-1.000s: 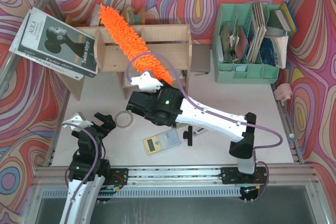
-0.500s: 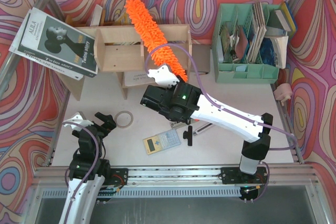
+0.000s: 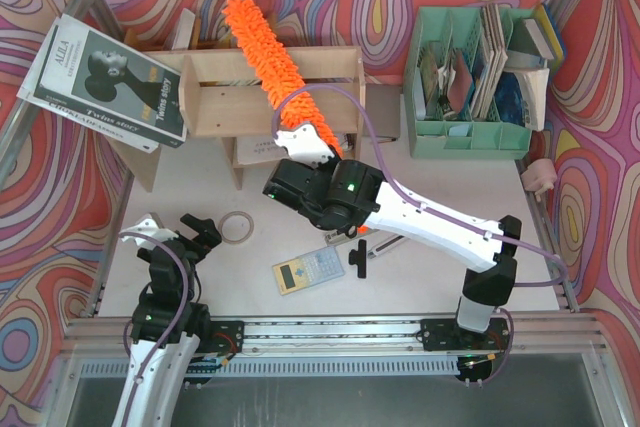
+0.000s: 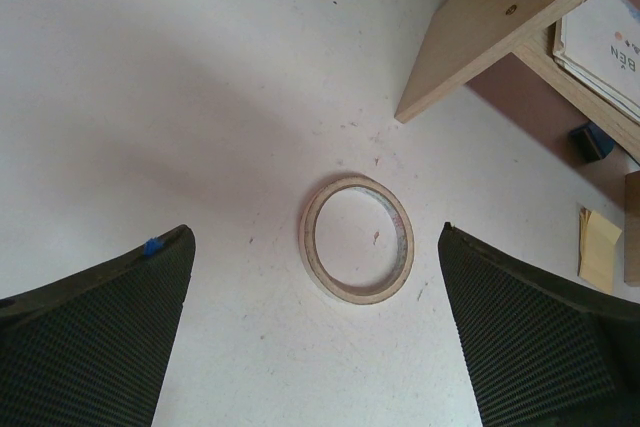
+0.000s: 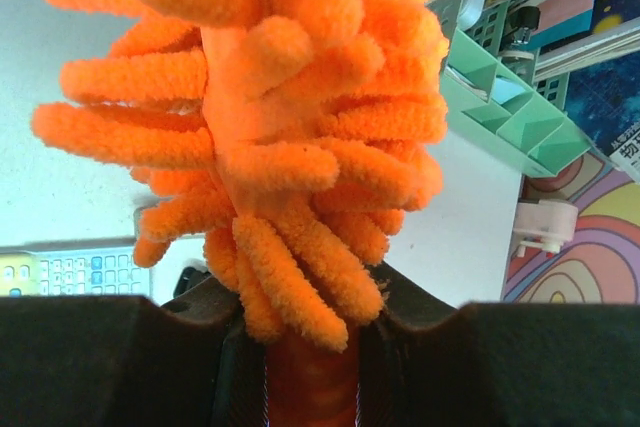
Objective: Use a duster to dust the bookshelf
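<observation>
At 7 o'clock the left hand (image 3: 172, 235) is wide open by a tape ring (image 3: 236, 227). The right hand (image 3: 310, 147) squeezes the duster (image 3: 262, 47), which lies across the bookshelf (image 3: 225, 107) top, pointing to 11 o'clock. A hard sweep could knock down the big book (image 3: 105, 77) at 10 o'clock.

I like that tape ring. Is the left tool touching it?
Apart. Left wrist view: the tape ring lies between the left tool's open fingers, bare table showing on both sides.
</observation>
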You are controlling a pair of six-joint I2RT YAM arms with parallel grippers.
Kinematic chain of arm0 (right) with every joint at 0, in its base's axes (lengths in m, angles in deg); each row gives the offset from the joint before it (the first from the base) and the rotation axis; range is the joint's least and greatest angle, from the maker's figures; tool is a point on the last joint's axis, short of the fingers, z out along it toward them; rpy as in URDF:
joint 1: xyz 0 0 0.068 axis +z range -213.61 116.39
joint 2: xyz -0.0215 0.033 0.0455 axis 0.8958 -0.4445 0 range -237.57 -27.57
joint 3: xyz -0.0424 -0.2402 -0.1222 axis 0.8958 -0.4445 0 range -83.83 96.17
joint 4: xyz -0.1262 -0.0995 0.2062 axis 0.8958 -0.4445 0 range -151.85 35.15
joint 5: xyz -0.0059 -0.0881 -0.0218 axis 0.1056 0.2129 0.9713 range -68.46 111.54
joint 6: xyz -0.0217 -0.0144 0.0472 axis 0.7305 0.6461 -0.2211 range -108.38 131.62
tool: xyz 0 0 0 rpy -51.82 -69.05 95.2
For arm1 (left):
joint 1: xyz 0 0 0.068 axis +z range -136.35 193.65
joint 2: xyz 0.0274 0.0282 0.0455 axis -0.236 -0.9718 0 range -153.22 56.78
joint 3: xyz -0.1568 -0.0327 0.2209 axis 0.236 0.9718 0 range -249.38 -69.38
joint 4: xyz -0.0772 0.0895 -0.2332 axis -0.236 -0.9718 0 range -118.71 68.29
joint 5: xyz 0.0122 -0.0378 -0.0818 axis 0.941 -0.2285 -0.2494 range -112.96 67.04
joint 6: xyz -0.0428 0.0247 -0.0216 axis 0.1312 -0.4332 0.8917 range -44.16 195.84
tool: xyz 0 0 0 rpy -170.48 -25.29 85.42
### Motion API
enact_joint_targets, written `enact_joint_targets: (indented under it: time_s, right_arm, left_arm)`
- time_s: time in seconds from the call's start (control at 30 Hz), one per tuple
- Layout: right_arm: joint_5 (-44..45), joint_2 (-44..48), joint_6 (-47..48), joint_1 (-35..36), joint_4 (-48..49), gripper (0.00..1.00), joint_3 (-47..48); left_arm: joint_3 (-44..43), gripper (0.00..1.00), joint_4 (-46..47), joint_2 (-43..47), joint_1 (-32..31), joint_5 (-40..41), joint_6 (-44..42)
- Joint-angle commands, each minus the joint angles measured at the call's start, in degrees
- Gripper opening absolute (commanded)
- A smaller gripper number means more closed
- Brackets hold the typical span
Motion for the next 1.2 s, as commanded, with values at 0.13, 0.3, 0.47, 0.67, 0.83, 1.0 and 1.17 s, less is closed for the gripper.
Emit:
enact_joint_targets:
  time_s: [0.13,0.3,0.47,0.67,0.83,1.0,1.17]
  right_arm:
    - [4.14,3.48,-15.02,-2.74,-8.43,0.00,0.74]
    - [4.24,8.63,-20.51,-4.08,-10.21,0.00,-4.31]
    - [2.84,8.46,-19.20,-4.18,-9.11,0.00,-2.07]
    - [-0.74,0.90,-12.82,-3.87,-7.03,0.00,6.45]
    - [-5.37,0.84,-6.10,-3.56,1.70,0.00,5.87]
    - [-7.58,1.78,-4.25,-3.51,4.20,0.00,3.32]
    - [-7.04,3.59,-5.08,-3.56,4.39,0.00,-2.61]
  left_arm:
    - [1.02,0.99,2.24,-0.62,0.24,-1.13,-1.20]
    - [1.27,0.98,2.25,0.49,0.26,-1.31,-0.97]
    - [1.47,0.99,2.72,0.55,0.26,-1.52,-0.88]
    - [1.11,0.98,2.69,-0.47,0.26,-1.57,-0.81]
    - [1.30,0.98,2.77,-0.07,0.26,-1.75,-0.93]
    - [0.34,0.98,3.54,-2.76,0.26,-2.13,-0.59]
    - [-0.71,0.98,7.07,-6.79,0.26,-2.87,0.20]
